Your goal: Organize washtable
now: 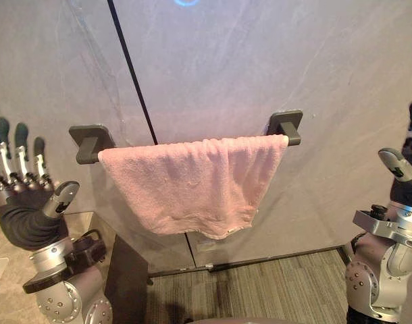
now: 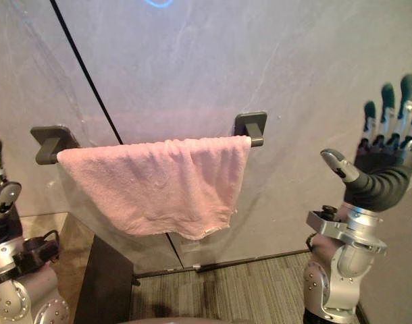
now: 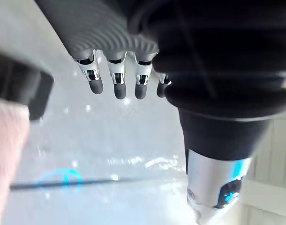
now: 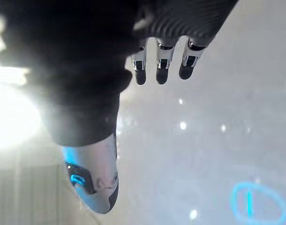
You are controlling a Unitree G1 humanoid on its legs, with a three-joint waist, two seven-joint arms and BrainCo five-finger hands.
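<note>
Left eye view: the pink towel is draped over the dark towel rail, dead centre, covering it almost end to end. It's a bit rumpled and the hem sags toward 5 o'clock. My guess is the hanging part is basically done, maybe with some straightening left. The left hand sits at 8 o'clock with its fingers straight up and nothing in it, well apart from the towel. Just a corner of the washtable top peeks in at 7 o'clock, so I honestly can't tell what's left to tidy there.

Right eye view: the right hand is up at 3 o'clock, fingers spread and straight, empty too, well clear of the rail's right bracket. Nothing stands between either hand and the towel. There's grey wall behind and carpet at 6 o'clock.

Left wrist view: the fingers are extended and not holding anything. The towel's edge and a bracket show past them.

Right wrist view: the fingers are straight, with bare wall beyond.
</note>
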